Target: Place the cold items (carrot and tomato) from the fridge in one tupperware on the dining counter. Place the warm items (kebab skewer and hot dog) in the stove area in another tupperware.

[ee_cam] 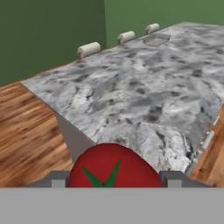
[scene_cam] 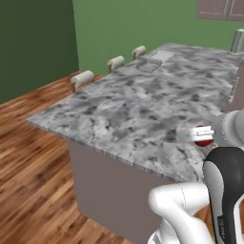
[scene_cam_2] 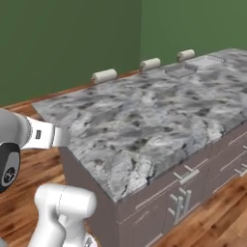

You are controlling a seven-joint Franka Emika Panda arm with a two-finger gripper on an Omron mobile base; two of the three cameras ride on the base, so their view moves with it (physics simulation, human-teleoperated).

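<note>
Gripper [ee_cam: 112,183] clamped on the red tomato [ee_cam: 114,166] (green stem facing the hand), held near the granite counter's [scene_cam: 138,109] edge; clear tupperware [ee_cam: 156,40] at its far end

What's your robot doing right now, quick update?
Gripper shut on tomato, carried at the near corner of the dining counter. Clear tupperware sits at the far end. Nothing on the counter between.

Tomato [ee_cam: 113,168] between the jaws, counter [ee_cam: 144,92] ahead.
</note>
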